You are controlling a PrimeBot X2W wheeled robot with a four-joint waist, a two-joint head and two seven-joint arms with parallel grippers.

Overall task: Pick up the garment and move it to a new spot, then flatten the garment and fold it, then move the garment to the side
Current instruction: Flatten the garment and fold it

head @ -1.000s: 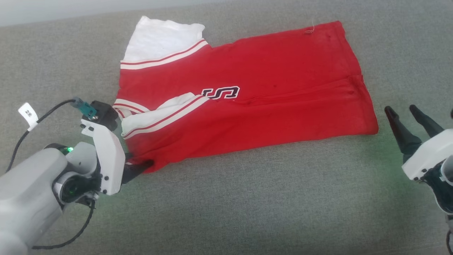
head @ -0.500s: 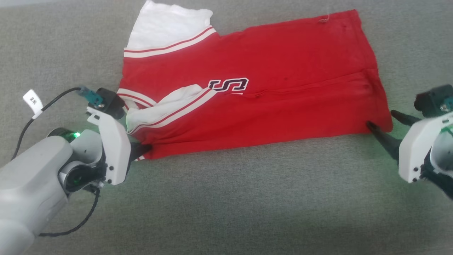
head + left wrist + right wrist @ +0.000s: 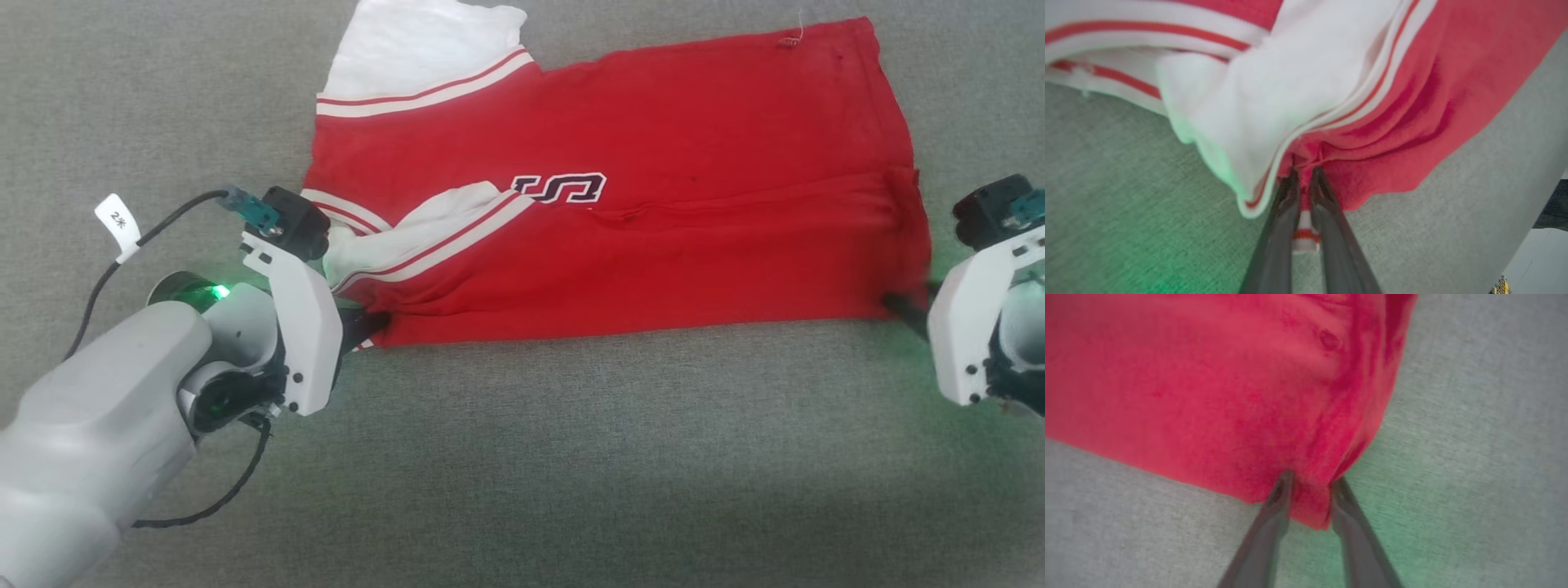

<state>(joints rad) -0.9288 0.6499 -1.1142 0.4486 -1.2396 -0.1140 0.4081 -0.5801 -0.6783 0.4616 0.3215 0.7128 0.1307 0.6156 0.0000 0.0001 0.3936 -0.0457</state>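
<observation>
Red garment (image 3: pixel 653 245) spread on grey fabric surface (image 3: pixel 571 474); one white sleeve (image 3: pixel 424 49) at far left, hem toward right. Left gripper (image 3: pixel 1303 173) pressed together on near left edge, pinching red cloth and striped trim. Right gripper (image 3: pixel 1312 479) straddles near hem corner, fingers apart, bunched cloth between (whether it truly grips: cannot tell).
</observation>
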